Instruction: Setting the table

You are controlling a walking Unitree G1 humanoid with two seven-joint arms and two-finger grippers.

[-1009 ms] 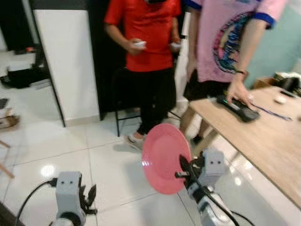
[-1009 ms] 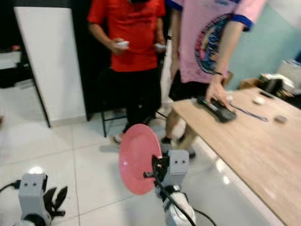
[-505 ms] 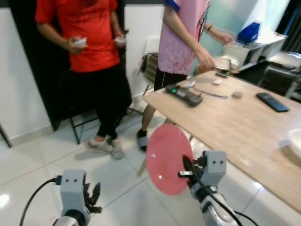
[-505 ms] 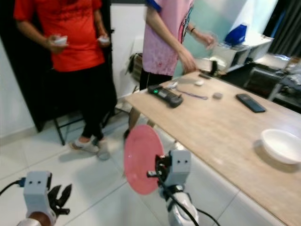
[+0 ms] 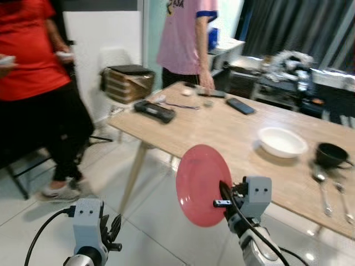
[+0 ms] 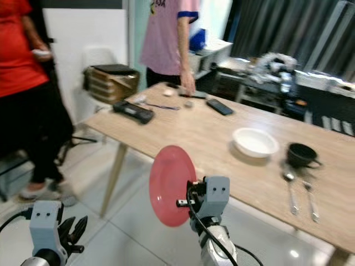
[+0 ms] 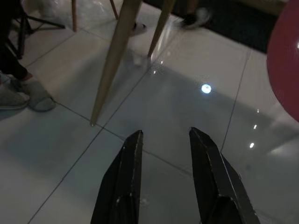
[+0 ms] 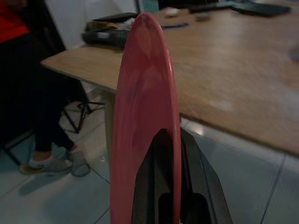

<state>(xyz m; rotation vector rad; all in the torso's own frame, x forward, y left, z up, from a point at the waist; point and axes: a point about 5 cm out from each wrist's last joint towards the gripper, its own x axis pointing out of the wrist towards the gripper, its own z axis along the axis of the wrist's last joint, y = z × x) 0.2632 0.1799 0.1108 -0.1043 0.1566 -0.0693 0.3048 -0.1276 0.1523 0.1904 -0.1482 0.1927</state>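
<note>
A pink plate (image 5: 201,184) stands on edge in front of me, level with the near edge of the wooden table (image 5: 233,133). My right gripper (image 5: 221,200) is shut on its lower rim; the right wrist view shows the plate (image 8: 144,112) edge-on between the black fingers (image 8: 159,186). On the table lie a white bowl (image 5: 282,142), a black cup (image 5: 331,155) and two spoons (image 5: 320,180). My left gripper (image 7: 166,134) hangs low over the floor, open, with nothing between its fingers.
A person in a pink shirt (image 5: 182,36) stands at the table's far end and a person in red (image 5: 28,61) on my left. A phone (image 5: 240,105) and a black device (image 5: 154,111) lie on the table. A table leg (image 5: 133,177) slants down to the white tile floor (image 5: 161,221).
The view has swung to the right, so the table now spans the middle and the black cup and spoons have come into view. The plate stays upright in my right gripper.
</note>
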